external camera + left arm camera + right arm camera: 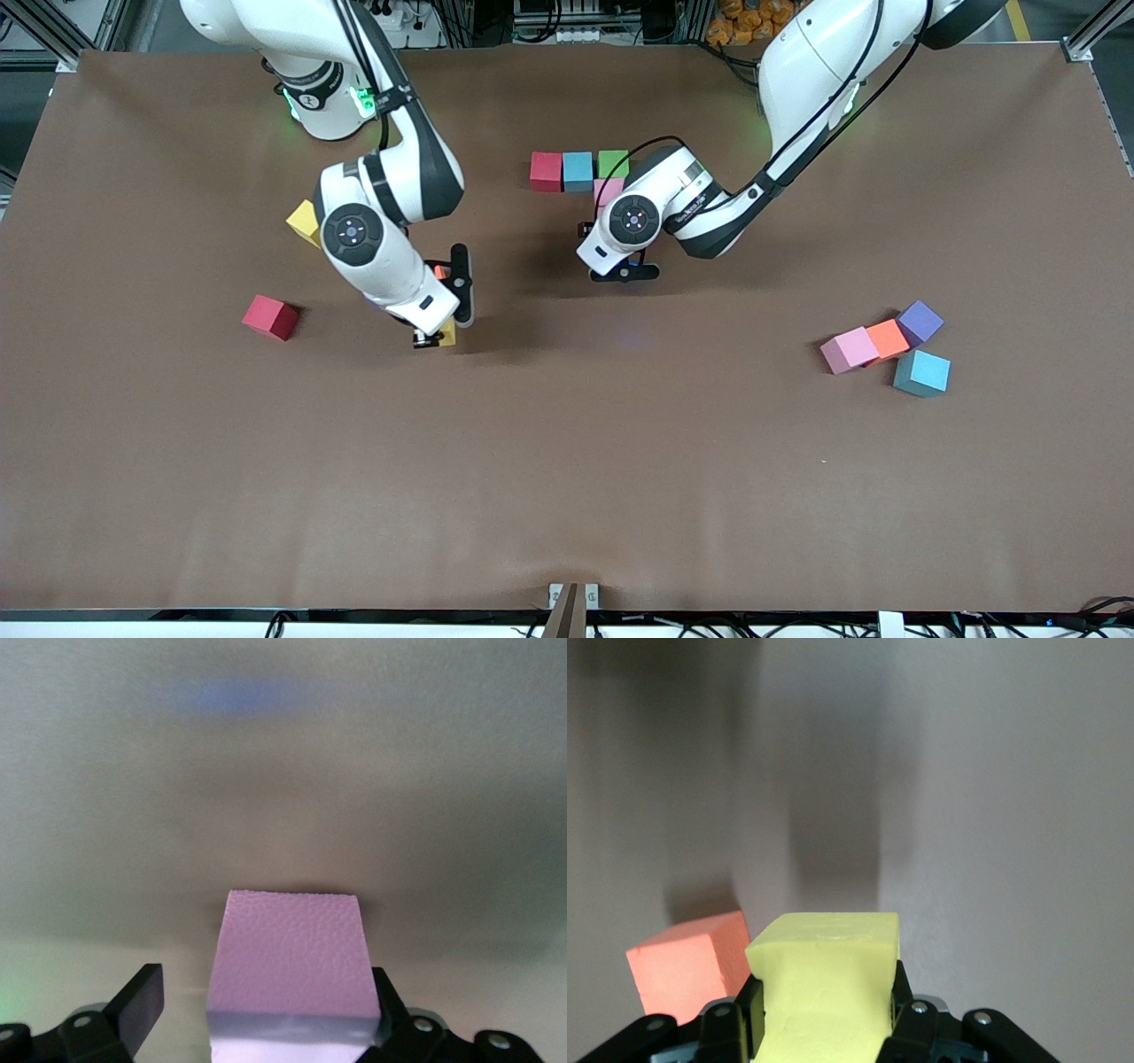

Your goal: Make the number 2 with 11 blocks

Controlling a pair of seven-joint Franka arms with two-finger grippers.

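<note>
The number 2 is barely begun: a top row of red block [547,171], blue block [578,170] and green block [613,163] sits mid-table toward the robots' bases, with a pink block [292,966] just beneath the green one. The left gripper [625,269] stands over a second pink cube just below that one with fingers spread wide, holding nothing. The right gripper [431,337], toward the right arm's end of the table, is clamped on a yellow block [824,979] beside an orange block [687,964]. By my count five of eleven are placed; six remain.
</note>
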